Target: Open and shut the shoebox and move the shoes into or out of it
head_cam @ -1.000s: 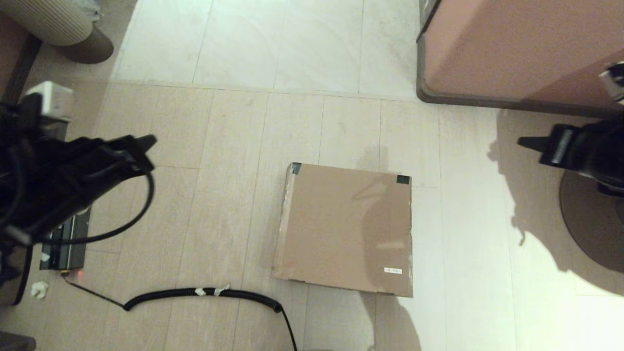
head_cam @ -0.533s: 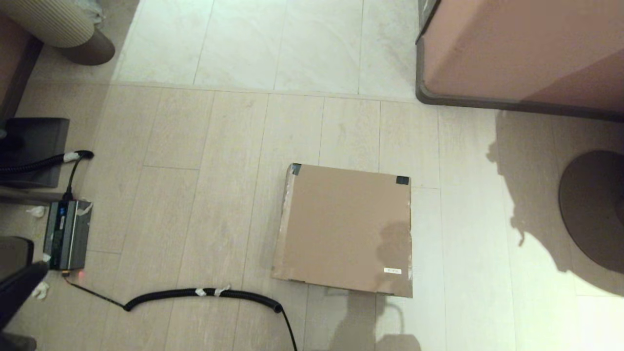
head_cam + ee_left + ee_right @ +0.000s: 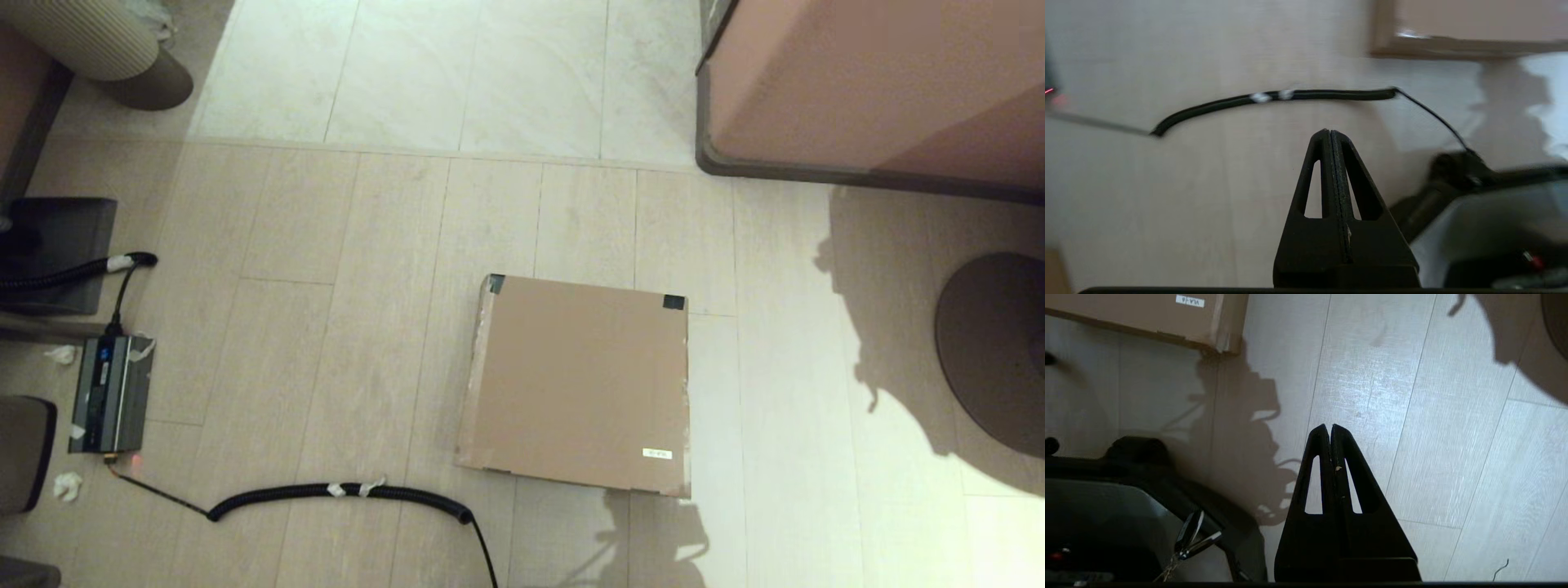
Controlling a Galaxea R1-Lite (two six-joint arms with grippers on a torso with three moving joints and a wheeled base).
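Head view: the shoebox (image 3: 581, 384) lies lidded on the floor, neither claw in sight, bare boards on every side. Left wrist view: the left claw (image 3: 1330, 136) is pressed together, empty, short of the coiled cable (image 3: 1274, 97), which could snag. Right wrist view: the right claw (image 3: 1329, 430), likewise together, sits off the box's labelled corner; the flush lid edge may resist lifting.

bare floor around shoebox (image 3: 580, 384), cable (image 3: 343, 491) nearby

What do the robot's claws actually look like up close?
Both are matte black. The left claw and the right claw each have two long fingers tapering to a point, with a slot cut through each finger. A ribbed strip lines the left claw's inner faces. No markings show.
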